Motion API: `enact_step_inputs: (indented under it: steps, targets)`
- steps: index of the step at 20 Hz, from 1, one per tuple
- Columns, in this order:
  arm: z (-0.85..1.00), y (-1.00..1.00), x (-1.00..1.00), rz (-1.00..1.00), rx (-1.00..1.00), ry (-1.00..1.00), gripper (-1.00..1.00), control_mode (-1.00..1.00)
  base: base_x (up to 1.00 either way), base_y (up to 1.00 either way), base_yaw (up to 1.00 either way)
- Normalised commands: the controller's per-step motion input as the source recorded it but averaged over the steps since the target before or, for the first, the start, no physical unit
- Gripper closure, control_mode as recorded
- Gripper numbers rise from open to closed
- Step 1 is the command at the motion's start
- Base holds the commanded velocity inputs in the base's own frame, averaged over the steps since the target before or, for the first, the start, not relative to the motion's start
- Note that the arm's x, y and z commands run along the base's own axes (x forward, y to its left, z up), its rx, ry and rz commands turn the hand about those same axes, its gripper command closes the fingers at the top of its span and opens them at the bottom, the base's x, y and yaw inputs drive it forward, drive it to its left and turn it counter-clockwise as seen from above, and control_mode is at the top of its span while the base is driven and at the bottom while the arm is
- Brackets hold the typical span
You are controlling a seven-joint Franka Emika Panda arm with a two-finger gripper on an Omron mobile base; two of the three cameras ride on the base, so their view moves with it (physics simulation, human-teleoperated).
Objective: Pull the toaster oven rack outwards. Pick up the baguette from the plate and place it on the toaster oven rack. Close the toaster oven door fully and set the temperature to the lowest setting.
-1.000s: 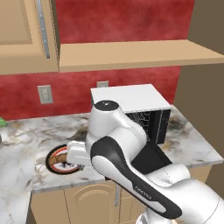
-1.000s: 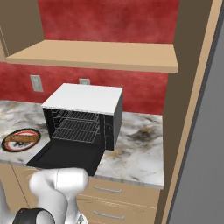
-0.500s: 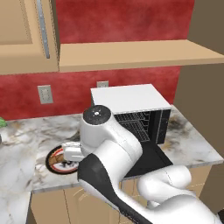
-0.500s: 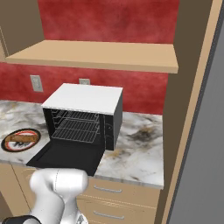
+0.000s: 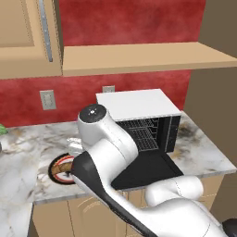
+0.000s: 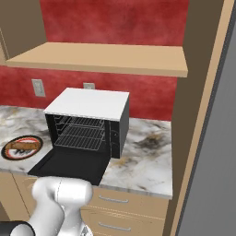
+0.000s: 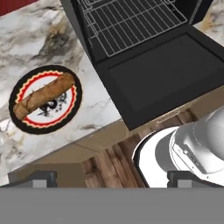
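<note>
left base view: toaster oven (image 5: 139,104) at centre on the bench (image 5: 203,155), door (image 5: 150,169) folded down flat, plate (image 5: 60,167) lower left | right base view: rack (image 6: 83,137) inside the oven, baguette (image 6: 21,146) on plate at left edge | hand view: end effector (image 7: 111,178) jaws wide apart, holding nothing, baguette upper left

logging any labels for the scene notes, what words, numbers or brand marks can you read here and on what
None can be read.
The toaster oven shows no brand mark; its control strip is too dark and small to show any numbers.
The plate has a dark pattern under the baguette, not letters.
The wall outlet is blank.
</note>
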Motion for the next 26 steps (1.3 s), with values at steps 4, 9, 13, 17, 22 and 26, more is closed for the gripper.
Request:
enact_step_inputs:
  steps: [4,9,13,17,22,26]
  targets:
    - [-0.02,0.00,0.41,-0.16,0.00,0.04,-1.00,-1.00,0.00,0.00,0.00]
    - [-0.09,0.00,0.43,-0.12,0.01,0.05,-1.00,-1.00,0.00,0.00,0.00]
    - [-0.30,0.00,0.28,-0.08,0.02,0.03,-1.00,-1.00,0.00,0.00,0.00]
    - [-0.40,0.00,0.24,-0.08,0.06,0.11,-1.00,-1.00,0.00,0.00,0.00]
    - [-0.30,0.00,0.20,-0.08,0.12,0.11,-1.00,-1.00,0.00,0.00,0.00]
    - [-0.19,0.03,0.26,-0.10,0.05,0.03,-1.00,-1.00,0.00,0.00,0.00]
